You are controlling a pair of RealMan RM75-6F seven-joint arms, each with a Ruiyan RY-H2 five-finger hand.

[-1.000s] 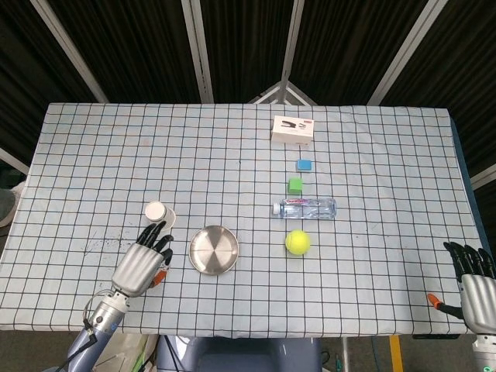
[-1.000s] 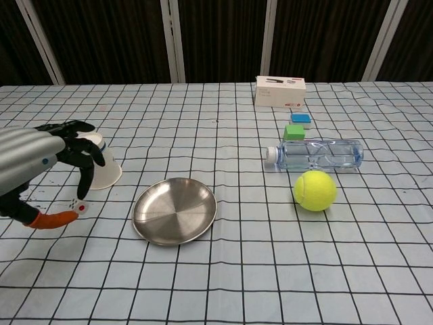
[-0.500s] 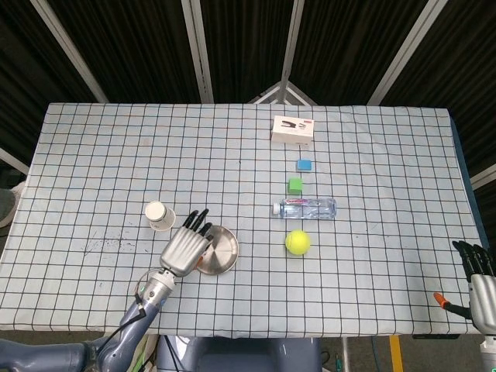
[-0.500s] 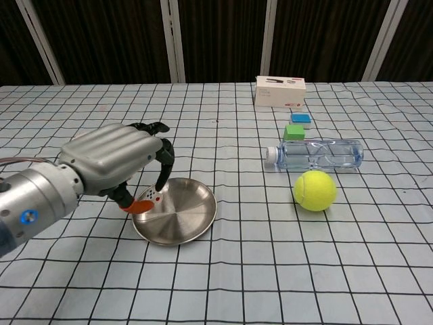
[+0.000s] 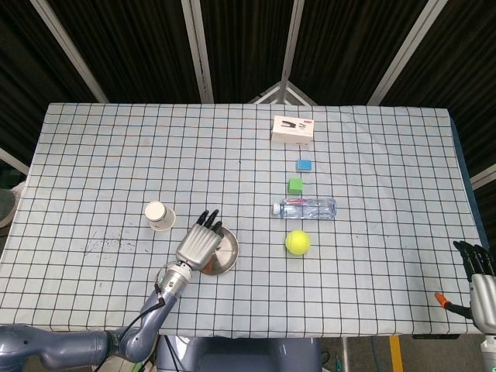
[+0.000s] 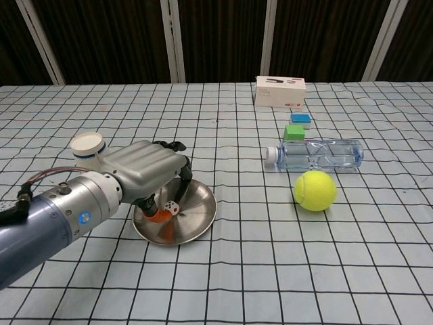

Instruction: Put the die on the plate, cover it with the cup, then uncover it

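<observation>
My left hand (image 6: 145,172) hovers low over the round steel plate (image 6: 197,215), palm down. The small white die (image 6: 173,209) with red dots is pinched between its orange-tipped thumb and a finger, just above the plate's surface. In the head view the left hand (image 5: 200,244) covers most of the plate (image 5: 229,254) and hides the die. The white paper cup (image 5: 159,215) stands upside down left of the plate, and in the chest view the cup (image 6: 88,144) shows partly behind the forearm. My right hand (image 5: 477,280) stays at the table's front right corner, fingers apart, holding nothing.
A yellow tennis ball (image 6: 314,190) lies right of the plate. Behind it is a clear bottle (image 6: 314,154) on its side, then a green block (image 6: 293,132), a blue block (image 6: 300,119) and a white box (image 6: 280,91) further back.
My left hand has carried the die rightward from beside the cup to over the plate and lowered it. The right hand has barely moved.
</observation>
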